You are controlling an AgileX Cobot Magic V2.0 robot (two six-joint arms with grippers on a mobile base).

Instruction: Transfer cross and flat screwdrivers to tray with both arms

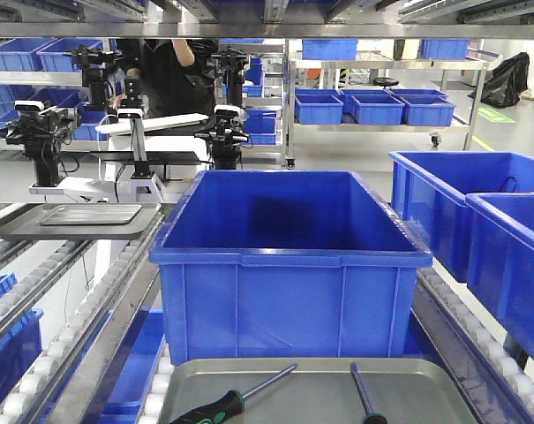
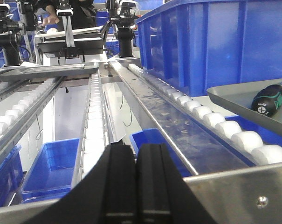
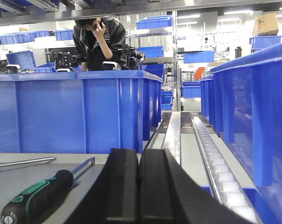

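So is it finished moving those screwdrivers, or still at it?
It looks finished. Both screwdrivers, the green-and-black-handled one and the black-handled one, lie in the grey metal tray in front of the blue bin. Nothing is in hand: the left gripper and right gripper are both shut and empty. Nothing appears left to move.

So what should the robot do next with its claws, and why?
Probably just rest both arms. The green-handled screwdriver and the black-handled screwdriver already lie in the grey metal tray, and the left claw and right claw are shut, holding nothing.
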